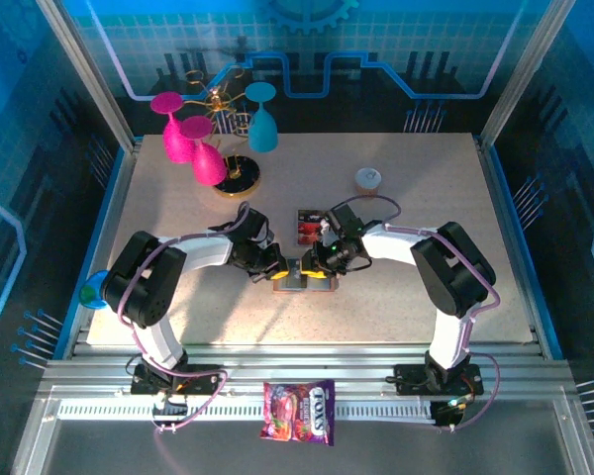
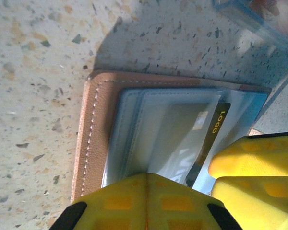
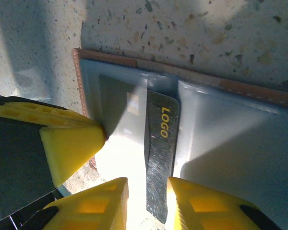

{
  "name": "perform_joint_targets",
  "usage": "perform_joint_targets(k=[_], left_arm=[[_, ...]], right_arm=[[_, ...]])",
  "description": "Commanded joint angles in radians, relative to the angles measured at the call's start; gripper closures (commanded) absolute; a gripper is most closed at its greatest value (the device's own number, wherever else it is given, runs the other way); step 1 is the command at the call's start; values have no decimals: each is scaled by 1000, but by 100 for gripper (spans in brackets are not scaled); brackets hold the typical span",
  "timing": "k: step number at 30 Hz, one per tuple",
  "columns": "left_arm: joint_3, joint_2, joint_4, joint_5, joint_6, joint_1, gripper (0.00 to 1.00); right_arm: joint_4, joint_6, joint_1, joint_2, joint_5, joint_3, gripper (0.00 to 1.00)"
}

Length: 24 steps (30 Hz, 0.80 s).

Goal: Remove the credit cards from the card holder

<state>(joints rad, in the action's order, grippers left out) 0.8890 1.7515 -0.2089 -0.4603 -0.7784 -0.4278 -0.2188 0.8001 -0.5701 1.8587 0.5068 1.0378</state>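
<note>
Top external view: the open card holder [image 1: 299, 278] lies mid-worktop, toward the near edge. One red card [image 1: 308, 224] lies out, farther back. The left hand [image 2: 146, 203], closed, pins the holder; the right hand [image 3: 146, 201], part open, straddles a dark card [image 3: 159, 155], partly withdrawn.

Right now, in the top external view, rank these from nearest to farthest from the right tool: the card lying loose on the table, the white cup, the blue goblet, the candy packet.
From the right tool, at the card holder:
1. Loose card, just behind it.
2. White cup, back right.
3. Blue goblet, back left, and candy packet, on the near rail: too close to call.
</note>
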Motion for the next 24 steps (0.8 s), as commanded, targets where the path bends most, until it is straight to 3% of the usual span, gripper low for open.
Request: perform_joint_targets(k=[1,24], left_arm=[[12,15,-47,31,24,-2,93],[35,-45,-94,77,40,-2,91]], right_arm=[[31,14,15,-10,30,-21,71],[74,28,27,20,46,-54,72]])
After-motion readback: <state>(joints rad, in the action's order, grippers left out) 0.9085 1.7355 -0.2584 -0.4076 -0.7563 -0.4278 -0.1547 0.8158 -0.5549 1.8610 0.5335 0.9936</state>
